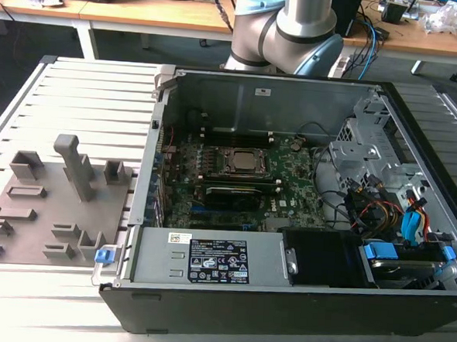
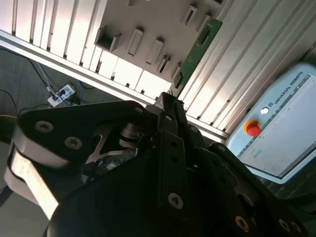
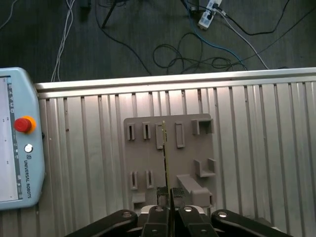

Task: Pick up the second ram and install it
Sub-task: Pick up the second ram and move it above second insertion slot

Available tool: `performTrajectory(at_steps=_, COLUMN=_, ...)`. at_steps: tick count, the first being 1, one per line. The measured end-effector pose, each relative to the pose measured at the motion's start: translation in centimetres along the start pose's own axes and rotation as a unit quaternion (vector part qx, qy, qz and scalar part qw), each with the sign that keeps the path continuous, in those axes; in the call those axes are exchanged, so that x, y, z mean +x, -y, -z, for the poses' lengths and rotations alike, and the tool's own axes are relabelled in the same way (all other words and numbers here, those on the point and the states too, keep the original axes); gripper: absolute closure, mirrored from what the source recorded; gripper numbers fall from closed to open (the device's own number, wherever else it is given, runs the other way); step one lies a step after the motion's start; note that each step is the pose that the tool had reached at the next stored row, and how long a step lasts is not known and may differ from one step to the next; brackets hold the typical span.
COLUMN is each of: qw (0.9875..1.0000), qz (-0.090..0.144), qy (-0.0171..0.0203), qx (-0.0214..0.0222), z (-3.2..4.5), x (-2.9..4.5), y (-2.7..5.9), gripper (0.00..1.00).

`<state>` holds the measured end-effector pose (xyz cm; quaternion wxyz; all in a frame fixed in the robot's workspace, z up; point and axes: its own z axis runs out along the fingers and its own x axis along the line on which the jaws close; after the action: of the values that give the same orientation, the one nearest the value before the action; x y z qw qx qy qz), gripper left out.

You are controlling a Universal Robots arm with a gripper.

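We see the second ram (image 2: 197,49) as a flat green stick in the second wrist view, with its near end pinched between the black jaws. In the first wrist view the second ram (image 3: 165,158) shows edge-on as a thin line.

Beyond it lies the grey holder plate (image 3: 197,143) with its slots, on the ribbed metal surface (image 3: 256,148). A teach pendant (image 3: 17,148) with a red button (image 3: 22,124) rests on that surface, apart from the plate. Past the surface's edge is a dark floor (image 3: 123,44) with loose cables and a power strip (image 3: 206,15).

The exterior view adds the wider room. An open computer case (image 1: 416,151) stands on the surface with its motherboard (image 1: 290,175) bare and the holder plate (image 1: 48,206) at the exterior view's left. The arm's base (image 1: 288,27) and wooden desks (image 1: 145,15) are behind.
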<state>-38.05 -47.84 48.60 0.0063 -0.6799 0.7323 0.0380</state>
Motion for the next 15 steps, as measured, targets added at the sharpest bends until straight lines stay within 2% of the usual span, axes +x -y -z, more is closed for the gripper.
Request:
performTrajectory(at_steps=3, qw=1.0, qz=0.0, qy=-0.0009, qx=0.0001, z=-0.03, x=-0.01, y=0.02, gripper=0.86)
performTrajectory(at_steps=4, qw=1.0, qz=0.0, qy=-0.0041, qx=0.0002, z=-0.15, x=-0.02, y=0.11, gripper=0.86)
performTrajectory(at_steps=7, qw=1.0, qz=0.0, qy=-0.0072, qx=-0.0007, z=-0.5, x=-0.19, y=1.05, gripper=0.86)
performTrajectory(at_steps=9, qw=0.9999, qz=-0.001, qy=-0.0102, qx=-0.0014, z=-0.83, x=-0.32, y=2.04, gripper=0.86)
performTrajectory(at_steps=12, qw=0.9999, qz=-0.001, qy=-0.0128, qx=-0.0024, z=-1.34, x=-0.48, y=3.5, gripper=0.86)
performTrajectory(at_steps=14, qw=0.9999, qz=-0.001, qy=-0.0154, qx=-0.003, z=-1.82, x=-0.66, y=4.87, gripper=0.86)
performTrajectory(at_steps=15, qw=0.9999, qz=-0.001, qy=-0.016, qx=-0.0032, z=-1.95, x=-0.69, y=5.19, gripper=0.86)
